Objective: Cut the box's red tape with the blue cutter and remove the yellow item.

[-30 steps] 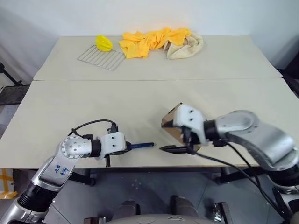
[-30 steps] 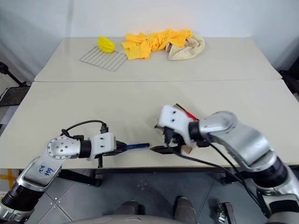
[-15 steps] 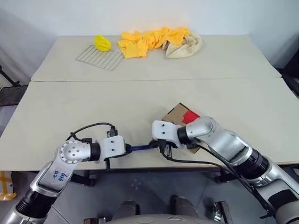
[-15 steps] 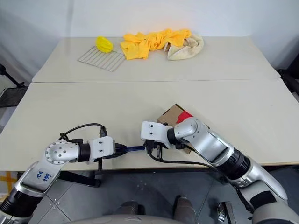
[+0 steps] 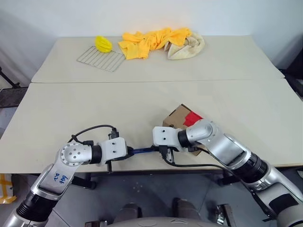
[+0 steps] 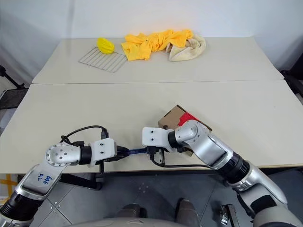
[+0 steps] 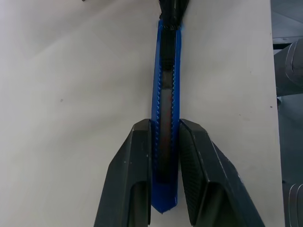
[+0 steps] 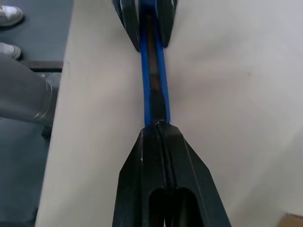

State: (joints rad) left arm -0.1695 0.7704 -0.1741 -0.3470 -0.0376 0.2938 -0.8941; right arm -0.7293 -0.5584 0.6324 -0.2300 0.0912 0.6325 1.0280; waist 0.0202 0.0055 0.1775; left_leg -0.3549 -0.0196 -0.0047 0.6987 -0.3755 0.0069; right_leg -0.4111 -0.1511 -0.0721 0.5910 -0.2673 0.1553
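Left hand (image 7: 163, 137): near the counter's front edge, fingers (image 7: 135, 165) clamped on either side of the blue cutter's rear end, pointing across toward the other hand.
Blue cutter (image 5: 142, 151): slim blue stick with a dark ridged strip down its middle, stretched level just above the counter between the two hands, one end in each.
Right hand (image 8: 158, 130): facing the left one, fingers pressed flat together right at the cutter's far tip; tip itself hidden behind the fingers, so can't tell from the wrist view whether pinched or just touched.
Box (image 5: 179, 116): small brown carton, resting on the front counter just behind the right wrist, partly covered by the arm.
Red tape (image 5: 193, 117): bright red patch on the box's top, on the side toward the right arm, intact as far as visible.
Counter (image 5: 94, 109): pale beige, two slabs butted together with a seam running across; hands working at the near slab's front edge.
Wire rack (image 5: 102, 57): flat metal grid, far slab, well apart from the box, toward the left.
Yellow lump (image 5: 104, 43): small, sitting at the rack's back corner.
Yellow cloth (image 5: 151, 40): crumpled heap at the far edge, just right of the rack.
Beige towel (image 5: 189, 47): bunched up, touching the yellow cloth's right end.
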